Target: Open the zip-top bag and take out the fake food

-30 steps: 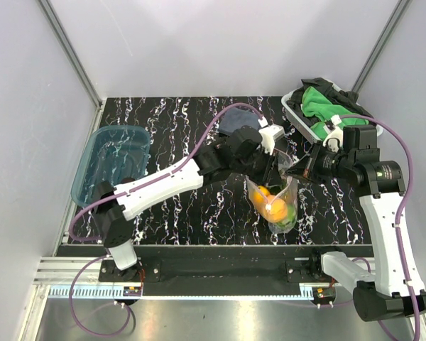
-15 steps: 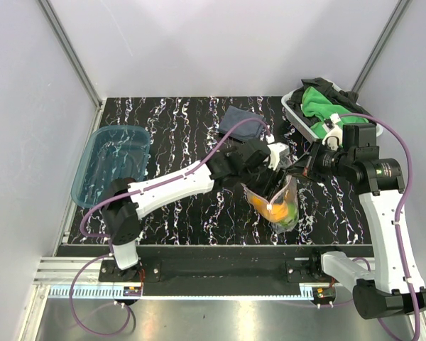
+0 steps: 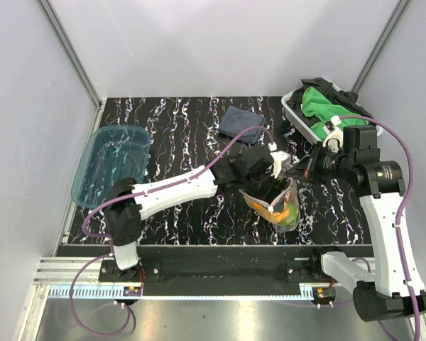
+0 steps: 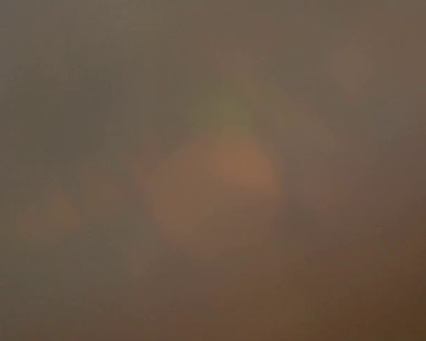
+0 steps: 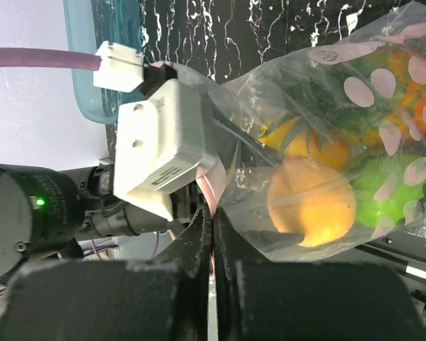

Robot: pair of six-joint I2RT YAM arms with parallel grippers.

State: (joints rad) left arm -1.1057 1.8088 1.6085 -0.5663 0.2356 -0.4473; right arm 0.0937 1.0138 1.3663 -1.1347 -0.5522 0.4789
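Note:
The zip-top bag (image 3: 280, 204) hangs near the table's front right, held up by its mouth. My right gripper (image 3: 298, 172) is shut on its pinkish zip strip (image 5: 214, 186), jaws pressed together around it (image 5: 213, 212). My left gripper (image 3: 272, 177) is pushed into the bag's mouth, and its fingers are hidden by the plastic. The left wrist view is only a blur of orange and green. The fake food sits inside the bag: an orange-yellow piece (image 5: 312, 202), a green ball (image 5: 394, 193) and leafy green bits (image 5: 341, 117).
A translucent blue tub (image 3: 110, 162) stands at the left. A dark folded cloth (image 3: 238, 122) lies at the back middle. A white basket (image 3: 297, 115) with green cloths (image 3: 326, 103) is at the back right, close behind my right arm.
My left gripper has moved down into the bag's mouth, and the bag has tilted and shifted slightly. The right gripper still holds the zip strip in place.

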